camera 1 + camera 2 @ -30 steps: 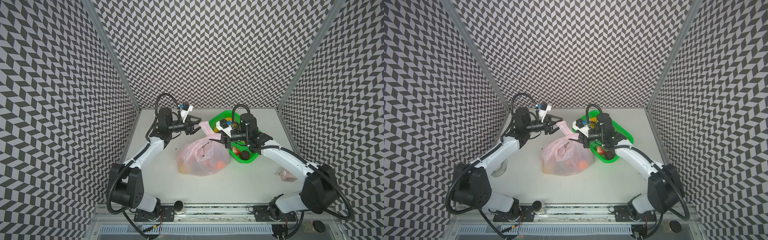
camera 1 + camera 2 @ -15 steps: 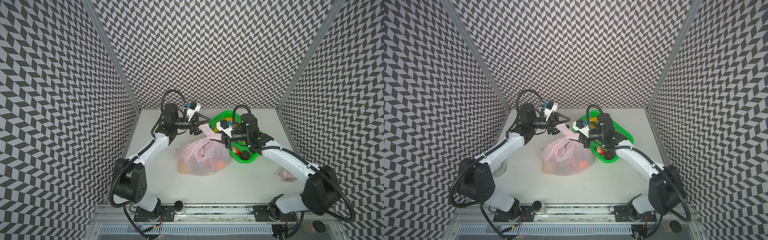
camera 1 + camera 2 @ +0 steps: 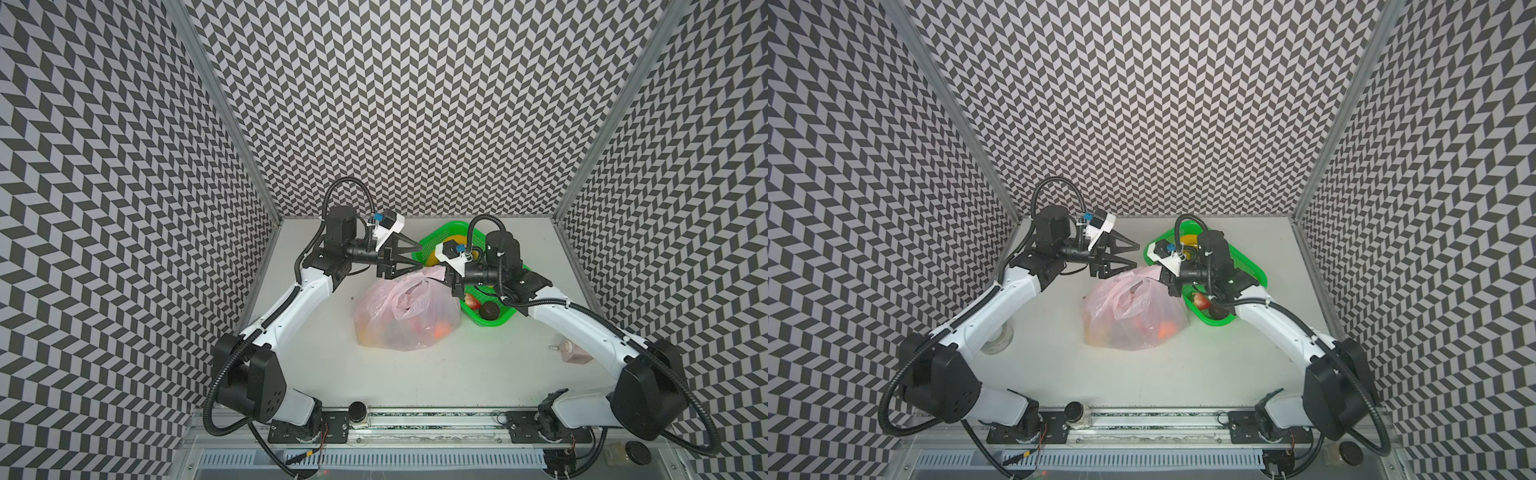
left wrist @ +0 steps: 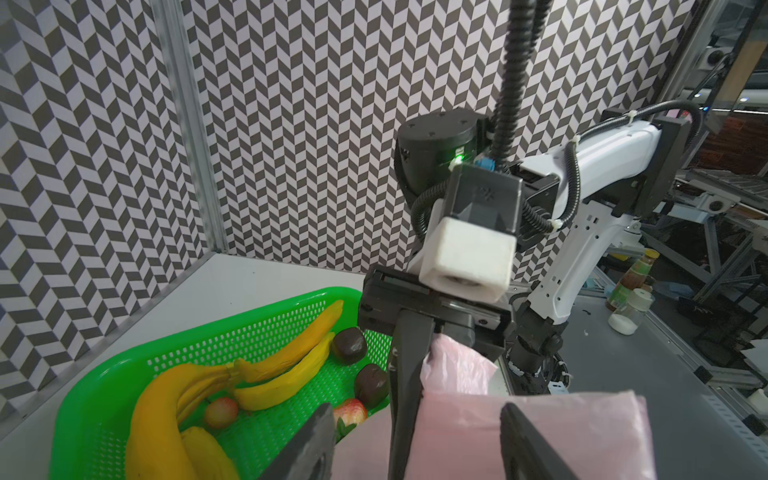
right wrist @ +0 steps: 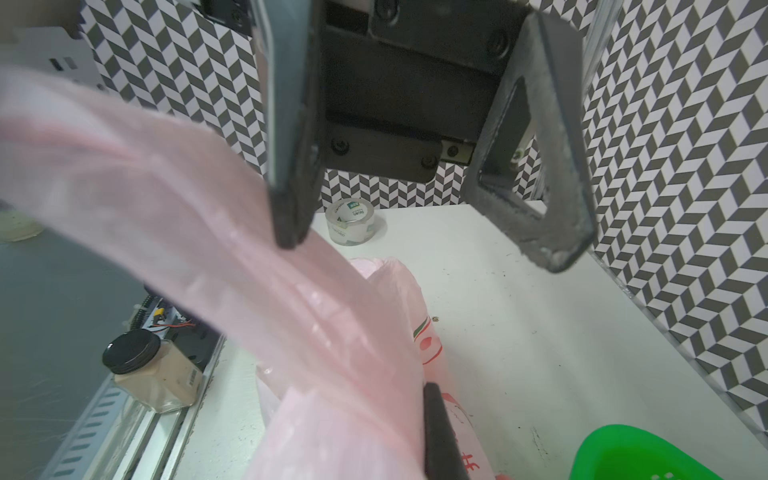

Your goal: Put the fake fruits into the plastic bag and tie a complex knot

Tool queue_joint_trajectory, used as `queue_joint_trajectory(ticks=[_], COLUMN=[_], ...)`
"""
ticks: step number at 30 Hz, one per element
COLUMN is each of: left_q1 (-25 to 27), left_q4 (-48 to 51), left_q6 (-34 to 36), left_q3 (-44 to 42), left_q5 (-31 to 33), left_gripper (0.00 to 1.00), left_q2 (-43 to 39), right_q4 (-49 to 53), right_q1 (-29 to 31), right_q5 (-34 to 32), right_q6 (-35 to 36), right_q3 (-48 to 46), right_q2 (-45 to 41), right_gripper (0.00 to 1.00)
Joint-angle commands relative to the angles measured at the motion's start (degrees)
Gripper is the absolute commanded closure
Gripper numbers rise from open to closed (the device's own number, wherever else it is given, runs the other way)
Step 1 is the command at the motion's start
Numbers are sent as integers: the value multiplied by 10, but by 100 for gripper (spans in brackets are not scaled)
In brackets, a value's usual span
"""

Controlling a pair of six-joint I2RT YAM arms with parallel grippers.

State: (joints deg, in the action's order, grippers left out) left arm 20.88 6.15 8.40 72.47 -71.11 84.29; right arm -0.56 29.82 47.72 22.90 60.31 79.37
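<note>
The plastic bag (image 3: pixel 405 320), holding fake fruits (image 3: pixel 441 330), sits on the counter (image 3: pixel 415 374). The right gripper (image 3: pixel 448 276) pinches its handle (image 3: pixel 432 273). The left gripper (image 3: pixel 417 257) hangs spread just beside that handle.

Both arms reach inward, wrists level, pincers facing tip to tip.
The left arm (image 3: pixel 291 307) bends at the elbow, and the left pincer (image 3: pixel 417 257) has its jaws spread wide. The right arm (image 3: pixel 573 324) mirrors it, with the right pincer (image 3: pixel 448 275) closed tight.
</note>
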Motion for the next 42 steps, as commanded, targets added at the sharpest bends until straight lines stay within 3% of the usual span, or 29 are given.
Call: queue_joint_trajectory(ticks=[1, 13, 16, 23, 26, 37, 40, 42], left_q1=[11, 32, 32, 33, 33, 34, 32, 17], left_q4=[97, 169, 175, 182, 185, 182, 179, 172], left_q6=[75, 119, 121, 128, 131, 135, 137, 131], left_q3=[18, 19, 21, 20, 19, 19, 18, 16], left_q5=[38, 144, 152, 149, 148, 139, 140, 104], left_gripper=[33, 30, 34, 54, 58, 96, 89, 83], left_q2=[-10, -7, -4, 3, 8, 9, 4, -4], right_q4=[-52, -82, -82, -86, -91, -75, -80, -89], right_q1=[2, 3, 3, 4, 4, 6, 6, 5], right_q5=[-29, -57, -59, -66, -64, -78, -78, -78], right_q6=[11, 18, 19, 22, 20, 32, 34, 34], right_q3=[-10, -33, -34, -37, -39, -36, -39, -46], right_q2=[-25, -42, -43, -44, -45, -40, -43, -47], right_gripper=[100, 100, 100, 100, 100, 100, 100, 100])
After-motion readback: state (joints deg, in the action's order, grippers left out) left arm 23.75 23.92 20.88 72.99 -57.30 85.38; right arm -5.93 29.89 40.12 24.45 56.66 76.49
